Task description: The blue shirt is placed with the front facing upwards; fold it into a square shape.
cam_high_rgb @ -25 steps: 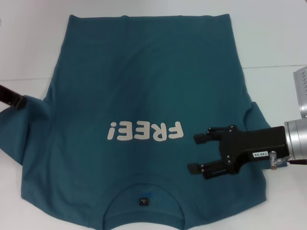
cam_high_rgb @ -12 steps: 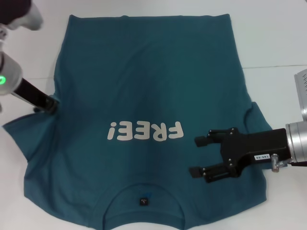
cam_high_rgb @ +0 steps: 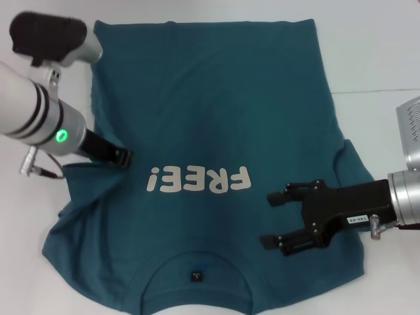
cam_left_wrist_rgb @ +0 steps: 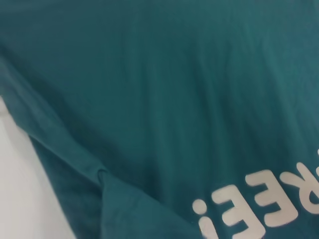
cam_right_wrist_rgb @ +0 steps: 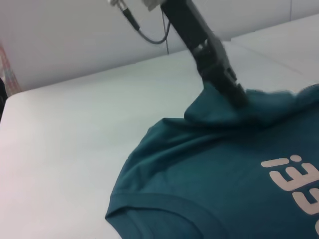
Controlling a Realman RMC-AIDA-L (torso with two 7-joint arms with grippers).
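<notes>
On counter (cam_high_rgb: 367, 46), we see left end effector (cam_high_rgb: 125, 158) clamped on blue shirt (cam_high_rgb: 210, 98) sleeve; right end effector (cam_high_rgb: 270, 219) fingers apart above shirt.

Blue shirt (cam_high_rgb: 210, 118) face-up (left sleeve bunched inward).

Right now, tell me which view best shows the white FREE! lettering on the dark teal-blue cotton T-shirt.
The head view: the white FREE! lettering on the dark teal-blue cotton T-shirt appears whole between both grippers. The left wrist view cuts off part of it, and the right wrist view shows only an end.
</notes>
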